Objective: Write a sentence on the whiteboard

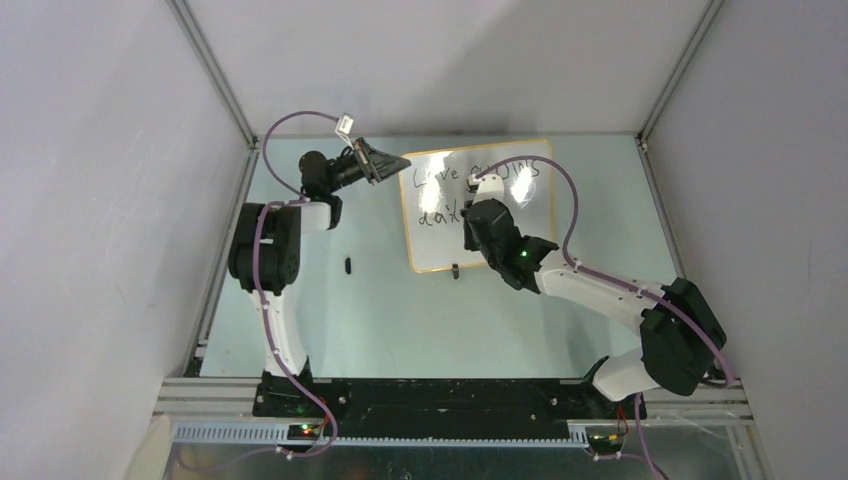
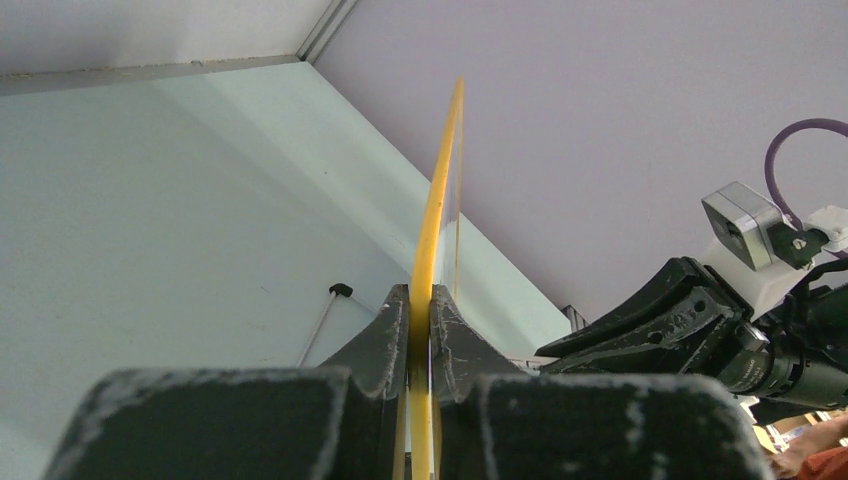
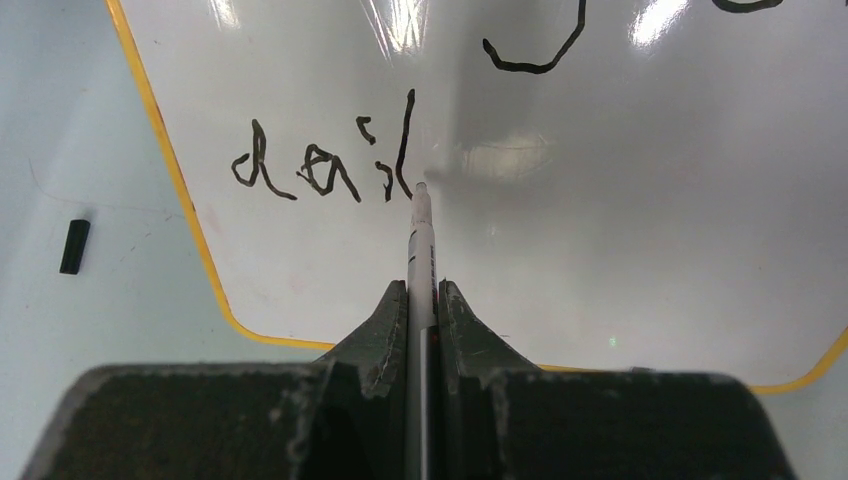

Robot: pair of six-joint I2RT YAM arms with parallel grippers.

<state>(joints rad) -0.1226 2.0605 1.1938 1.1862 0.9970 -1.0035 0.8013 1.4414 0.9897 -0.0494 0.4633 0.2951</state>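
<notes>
**Marker on the board, rim pinched**

The whiteboard (image 1: 435,245) sits far back on the counter (image 1: 330,330), with bare counter on its near side. Left jaws clamp its orange rim (image 2: 428,230). Right jaws grip a marker (image 3: 421,240), tip at the board just right of "dail" in the sentence (image 3: 320,170). A black cap (image 1: 347,265) lies left of the board.

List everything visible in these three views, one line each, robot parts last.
small white rectangular whiteboard with orange rim: one, white, far half of the table
black handwritten marker text: two lines, black, on the whiteboard; lower line reads "dail"
slim white marker pen: one, white, tip at the whiteboard beside the "l"
small black cap-like piece: one, black, on the table left of the whiteboard
pale green table: one, pale green, under everything
left pincer: one, black, shut on the whiteboard's rim
right pincer: one, black, shut on the pen
</notes>
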